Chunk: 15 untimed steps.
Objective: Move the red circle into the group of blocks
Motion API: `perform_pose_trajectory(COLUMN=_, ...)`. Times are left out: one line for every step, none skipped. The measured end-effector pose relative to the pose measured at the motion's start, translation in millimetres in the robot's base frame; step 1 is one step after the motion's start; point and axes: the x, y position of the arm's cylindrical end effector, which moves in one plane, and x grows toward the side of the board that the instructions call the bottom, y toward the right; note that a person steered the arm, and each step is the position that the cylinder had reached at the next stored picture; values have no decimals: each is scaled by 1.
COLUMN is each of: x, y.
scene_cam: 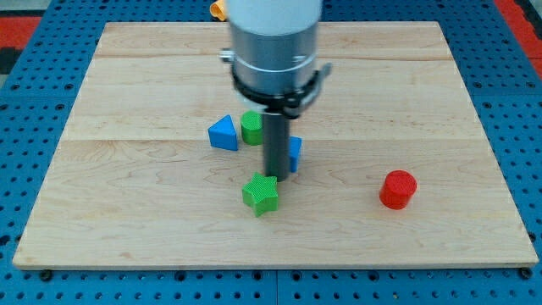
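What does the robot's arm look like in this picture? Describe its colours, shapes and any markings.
The arm is a wide, light grey cylinder ringed low down by a black clamp band. A straight dark rod hangs below, ending at my tip. No markings or cables show.

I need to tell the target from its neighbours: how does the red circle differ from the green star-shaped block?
The red circle is red and round like a short cylinder; the green star-shaped block is green with a pointed outline. The red circle stands alone toward the view's right; the green star-shaped block sits at the view's centre, near the other blocks. My tip is right at the green star-shaped block, far from the red circle. Both rest flat on the wooden board.
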Motion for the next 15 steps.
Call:
perform_pose_trajectory(x=8, y=34)
perform_pose_trajectory(x=57, y=55)
perform_pose_trajectory(x=80, y=19)
perform_pose_trajectory(x=67, y=-29)
perform_pose_trajectory(x=23, y=-63)
perform_pose_trajectory(x=-14, y=-70)
perform_pose_trajectory(x=6, y=-20)
perform_pose_trajectory(x=27, y=46)
perform_pose_trajectory(x=65, y=93)
perform_pose_trajectory(x=74, y=138)
perform_pose_trajectory(x=51, y=151)
perform_pose_trajectory(x=41, y=134)
perform_pose_trajectory(x=10, y=128)
perform_pose_trajectory(x=-4, y=121)
perform_pose_trajectory(x=-35, y=117)
